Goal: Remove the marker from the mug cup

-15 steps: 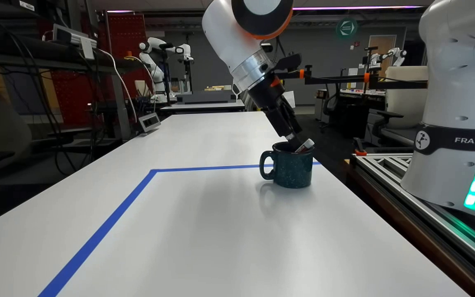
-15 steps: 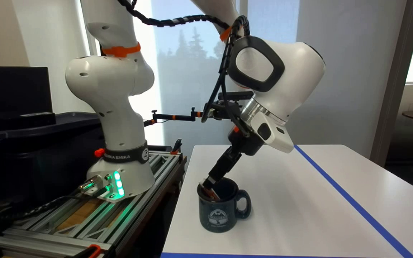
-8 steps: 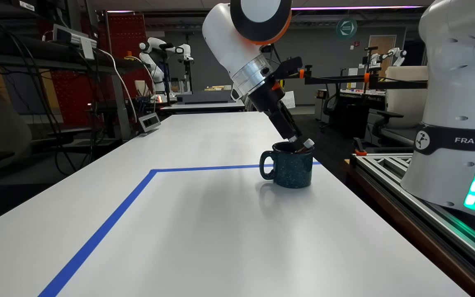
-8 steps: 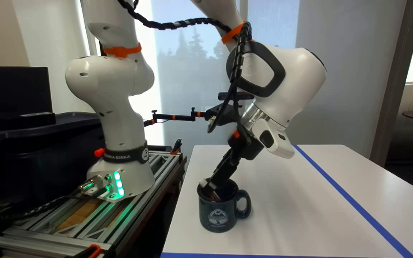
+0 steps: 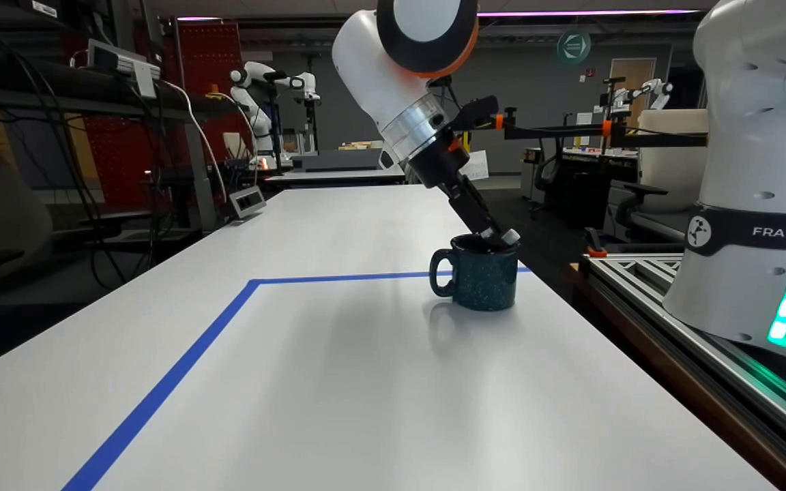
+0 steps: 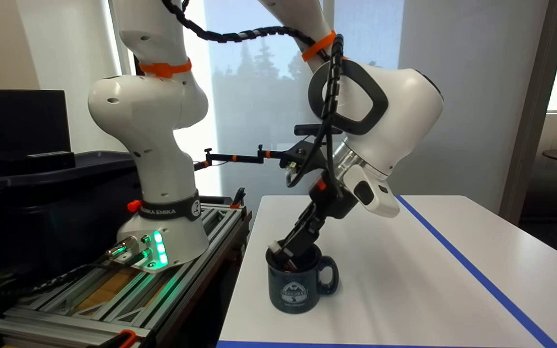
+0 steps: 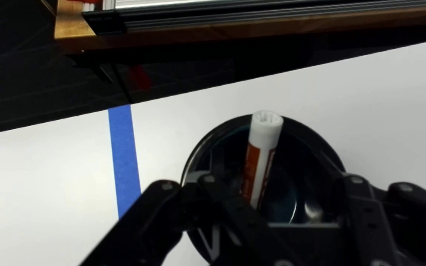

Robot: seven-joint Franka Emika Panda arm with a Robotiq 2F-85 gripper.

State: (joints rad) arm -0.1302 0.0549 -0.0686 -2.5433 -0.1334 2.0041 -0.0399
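Note:
The mug cup is dark teal and stands upright on the white table. It shows in the other views too. The marker, white with a reddish-brown label, leans inside the mug with its white end above the rim; that end shows in both exterior views. Its lower part is hidden. My gripper is tilted, its fingertips inside the mug opening in both exterior views. In the wrist view its fingers are apart, one on each side of the marker.
The white table carries blue tape lines. The table edge runs close to the mug on the robot base's side. The robot base stands on a metal frame beyond a gap. A small grey device sits at the far table edge.
My gripper has moved down along its tilt, so its fingertips are now in the mug opening beside the marker. The wrist has turned slightly. The mug has not moved.

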